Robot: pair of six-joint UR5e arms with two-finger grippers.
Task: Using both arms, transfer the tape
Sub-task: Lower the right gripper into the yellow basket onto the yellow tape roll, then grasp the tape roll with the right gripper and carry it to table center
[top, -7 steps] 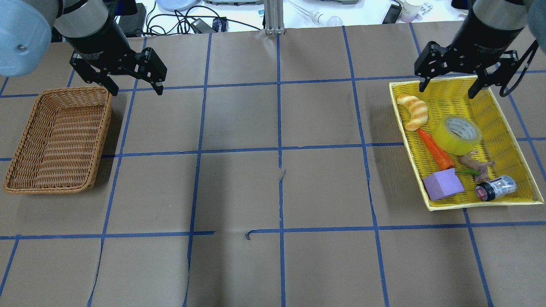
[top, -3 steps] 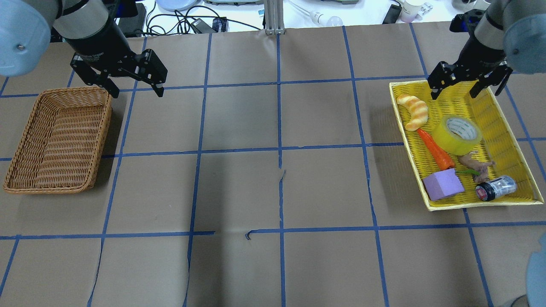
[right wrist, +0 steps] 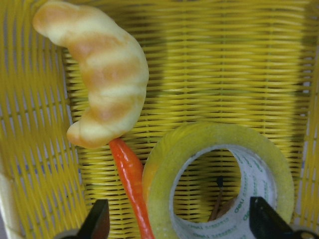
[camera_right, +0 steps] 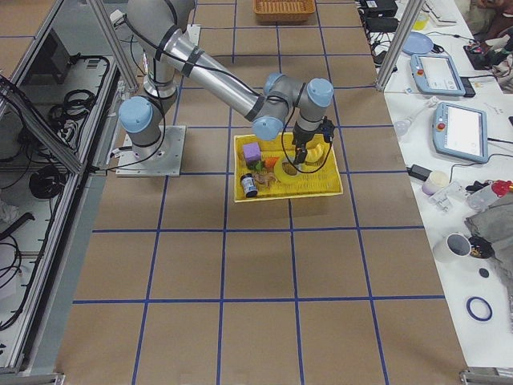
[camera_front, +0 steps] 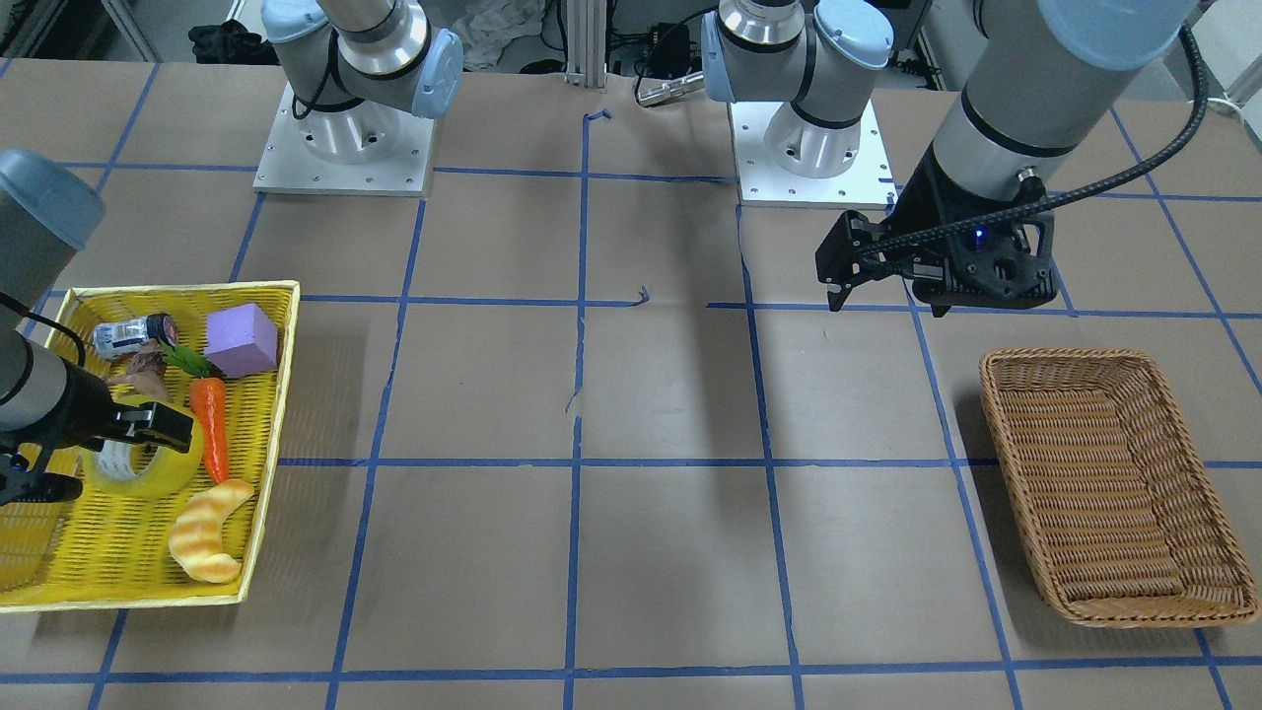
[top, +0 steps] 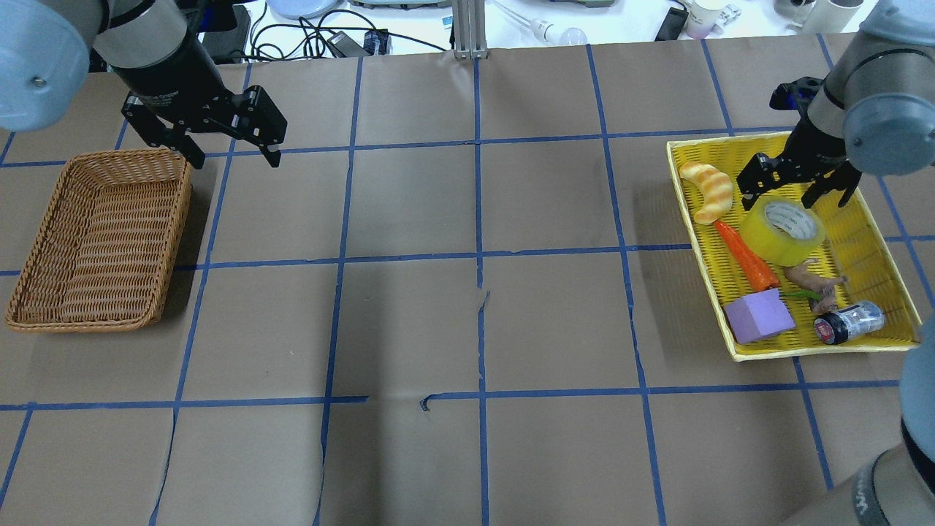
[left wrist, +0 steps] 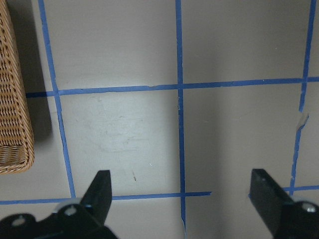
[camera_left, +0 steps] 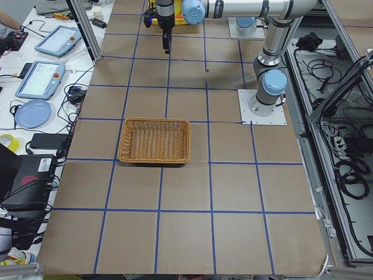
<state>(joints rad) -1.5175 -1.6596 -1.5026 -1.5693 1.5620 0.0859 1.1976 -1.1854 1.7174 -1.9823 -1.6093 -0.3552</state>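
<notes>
The yellow tape roll lies tilted in the yellow tray, beside a carrot. It also shows in the front view and fills the lower part of the right wrist view. My right gripper is open and empty, low over the tray, with its fingers just beyond the roll's far edge; it also shows in the right wrist view. My left gripper is open and empty. It hovers above the table by the far right corner of the wicker basket, and only bare table shows between its fingers.
The tray also holds a croissant, a carrot, a purple block, a small can and a brown toy figure. The wicker basket sits at the table's other end.
My right gripper has come down and away from the robot, to just over the tape. The left arm has not moved.
</notes>
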